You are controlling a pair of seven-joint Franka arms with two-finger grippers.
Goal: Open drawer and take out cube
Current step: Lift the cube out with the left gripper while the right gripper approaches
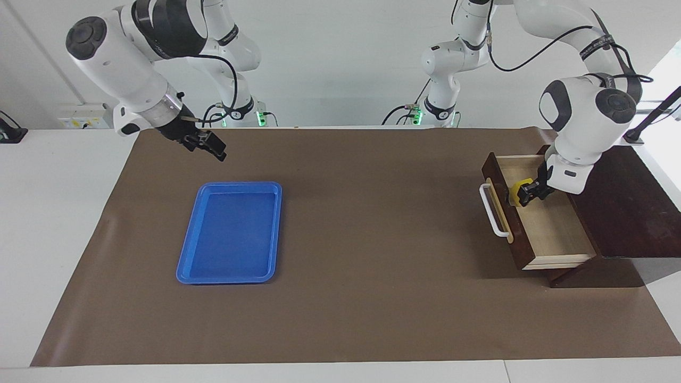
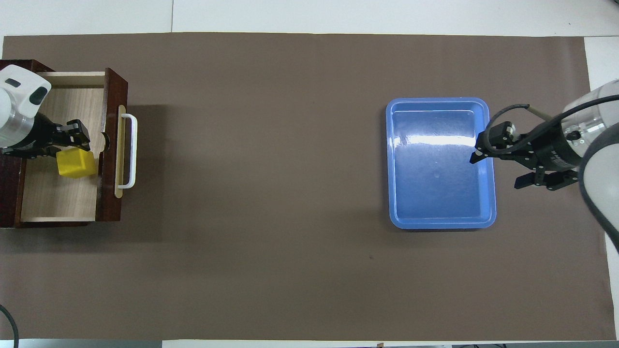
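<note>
I note the left end effector (image 1: pixel 524 194) clamped on the cube (image 1: pixel 517 191) above the open drawer (image 1: pixel 553 229); the right end effector (image 1: pixel 205 144), fingers spread, hangs near the blue tray (image 1: pixel 183 255).

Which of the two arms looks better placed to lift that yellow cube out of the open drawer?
The left. Its hand is already inside the open drawer, closed on the yellow cube. The right hand hangs in the air by the blue tray, at the table's right-arm end.

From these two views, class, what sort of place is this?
Probably a robotics lab: two white arms bolted at a paper-covered table, with staged props only, a drawer box and a blue tray.
</note>
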